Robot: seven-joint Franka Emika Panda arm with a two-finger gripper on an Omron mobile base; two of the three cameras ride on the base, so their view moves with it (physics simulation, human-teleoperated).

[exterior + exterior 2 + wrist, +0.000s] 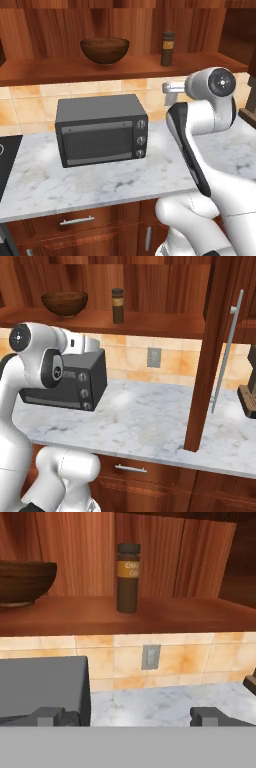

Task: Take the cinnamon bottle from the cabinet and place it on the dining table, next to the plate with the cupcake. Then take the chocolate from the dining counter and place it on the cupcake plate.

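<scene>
The cinnamon bottle [167, 48] stands upright on the plank shelf of the cabinet [60, 70], toward the right end of the shelf, with the reddish wood back panel just behind it. It is dark brown with a darker cap and an orange-tan label band below the cap. To its left on the same shelf, well apart from it, sits a round wooden bowl [105, 50].

Below the shelf runs a band of tan tiles with a small grey wall outlet [150, 656], and under that lies the marble worktop [110, 180]. A grey toaster oven [101, 129] with three knobs down its right side rests on the worktop, below the bowl.

The white arm [207, 125] is raised over the worktop to the right of the oven, its wrist at about the height of the tile band, lower than the shelf. In the hand view the tool [132, 716] points at the wall, its two dark fingertips [49, 716] standing far apart at the bottom edge, wide open with nothing between them. The bottle sits above and ahead of the tool, not touched.

In the right base view an open cabinet door [210, 351] with a long metal handle [226, 353] stands to the right of the bottle.
</scene>
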